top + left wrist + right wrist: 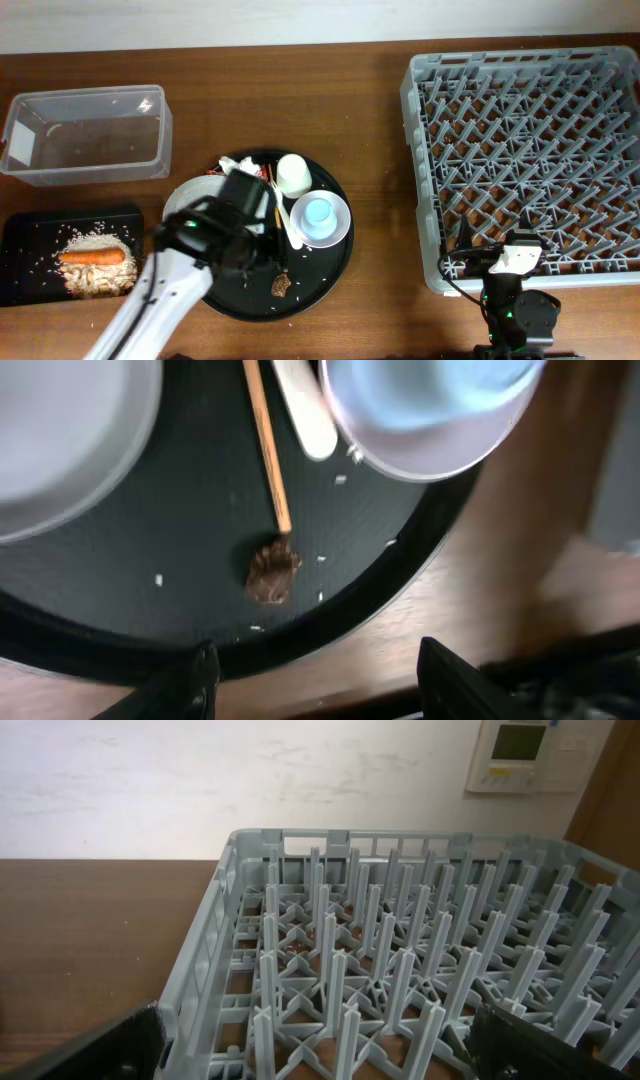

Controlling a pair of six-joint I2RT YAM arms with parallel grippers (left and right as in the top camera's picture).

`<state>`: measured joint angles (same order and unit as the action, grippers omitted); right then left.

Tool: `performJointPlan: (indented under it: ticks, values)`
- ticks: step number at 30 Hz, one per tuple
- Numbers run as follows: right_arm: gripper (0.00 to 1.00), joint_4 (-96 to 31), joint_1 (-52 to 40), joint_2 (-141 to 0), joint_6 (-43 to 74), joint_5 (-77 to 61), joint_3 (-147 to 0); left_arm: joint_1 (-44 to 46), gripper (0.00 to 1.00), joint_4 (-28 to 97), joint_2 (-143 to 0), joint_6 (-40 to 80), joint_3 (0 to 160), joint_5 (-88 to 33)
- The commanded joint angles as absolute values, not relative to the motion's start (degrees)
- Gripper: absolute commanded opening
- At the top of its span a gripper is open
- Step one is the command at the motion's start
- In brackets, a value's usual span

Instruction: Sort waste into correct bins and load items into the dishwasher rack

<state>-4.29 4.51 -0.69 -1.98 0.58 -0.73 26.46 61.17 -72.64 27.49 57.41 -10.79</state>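
Note:
A small dark scrap [281,286] [272,572] lies on the round black tray [335,265] by the end of the thin wooden stick [265,440]. My left gripper [262,260] [320,680] is open and empty, just short of the scrap. On the tray are also the white plate [183,198], white cup [293,174], white fork [305,415], and the bowl [338,225] holding the light-blue cup [318,212]. Rice [95,275] and the carrot [95,257] lie on the flat black tray [25,240]. My right gripper [505,262] [330,1055] is open at the grey rack's [415,180] [215,950] front edge.
The clear tub [85,135] stands at the back left with nothing in it. A bit of red wrapper [262,172] and white paper [222,164] show at the round tray's far side, partly hidden by my left arm. Rice grains are scattered on the round tray.

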Motion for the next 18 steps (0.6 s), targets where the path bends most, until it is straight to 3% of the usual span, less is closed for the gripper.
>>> performJointPlan:
  ticks: [1,14,18]
  values:
    - [0.99,-4.49,4.58,-0.36,-2.15,0.67,-0.32,30.04,0.63,57.43,-75.40,30.41,51.83,-8.64]
    - [0.99,-4.49,4.58,-0.36,-2.15,0.67,-0.32,31.33,0.63,49.91,-91.96,30.30,47.88,-4.71]
    - [0.99,-4.49,4.58,-0.36,-2.15,0.67,-0.32,35.94,0.63,46.65,-93.58,27.11,47.88,-4.62]
